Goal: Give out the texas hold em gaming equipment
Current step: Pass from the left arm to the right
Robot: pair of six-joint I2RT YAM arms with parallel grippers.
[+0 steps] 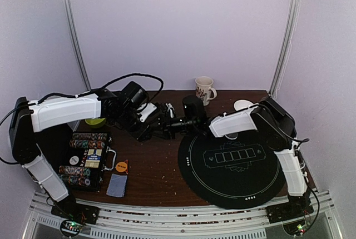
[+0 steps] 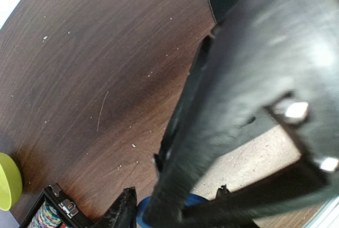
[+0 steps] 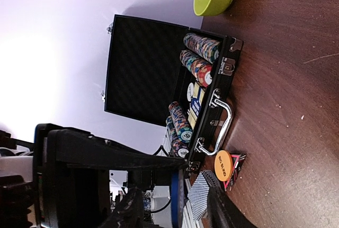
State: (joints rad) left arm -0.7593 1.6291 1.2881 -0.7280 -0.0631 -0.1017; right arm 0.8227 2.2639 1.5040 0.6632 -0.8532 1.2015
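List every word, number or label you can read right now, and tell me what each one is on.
No text can be read for certain.
Orange button: dark lettering, too small to read.
Chips: face markings too small.
Yellow-and-blue box beside them: printed label, blurred.
Round mat: white print below the card outlines, illegible.
Mug: red pattern, no legible words.

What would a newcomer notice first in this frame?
The two arms meet mid-table, the left gripper and right gripper nose to nose around a blue button. Next comes the open black case with rows of poker chips at the left. The round black poker mat lies at the right.
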